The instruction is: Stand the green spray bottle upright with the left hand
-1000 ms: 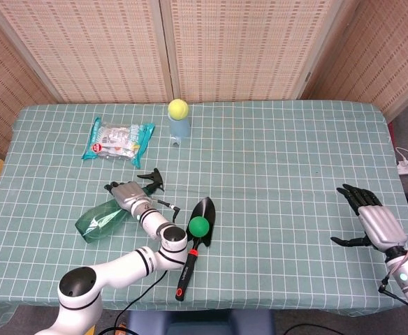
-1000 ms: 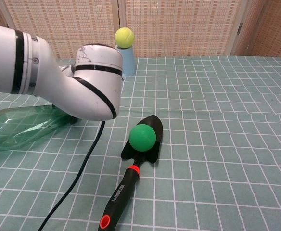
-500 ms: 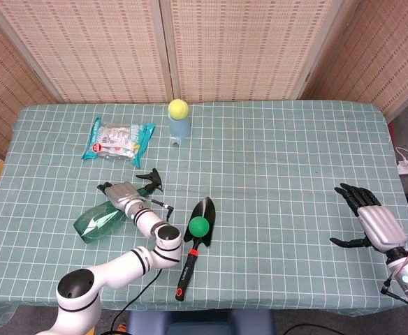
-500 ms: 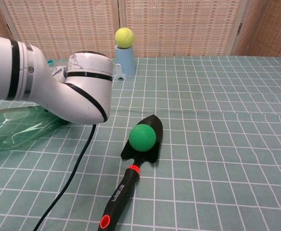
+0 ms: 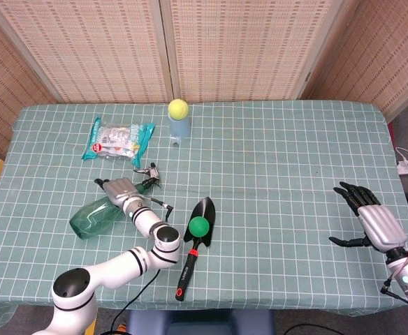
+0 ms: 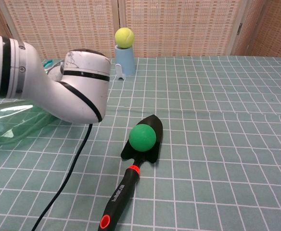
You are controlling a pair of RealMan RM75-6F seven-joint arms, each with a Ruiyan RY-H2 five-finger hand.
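The desk [image 5: 274,174] is covered with a green cloth ruled in white squares, and it fills most of both views. The left arm [image 5: 113,269] reaches up from the near edge toward the left half of the desk, its white elbow joint bulking large in the chest view, with a black cable trailing down from it. The green spray bottle [image 5: 96,216] lies on its side on the left of the desk, its clear green body pointing toward the near left and its black nozzle end toward the far right. The left robot hand [image 5: 120,190] sits over the bottle's neck, fingers closed around it just behind the nozzle. A black trowel [image 5: 193,244] with a red ring on its handle lies just right of the left arm, blade pointing away, and a green ball [image 5: 199,226] rests on the blade. At the far left lies a teal snack packet [image 5: 117,139], flat on the cloth. Near the far edge stands a pale blue cup [image 5: 179,128] with a yellow tennis ball [image 5: 178,108] perched on top. The right robot hand [image 5: 368,220] hovers well apart from all of this, near the right edge, holding nothing, its dark fingers spread.
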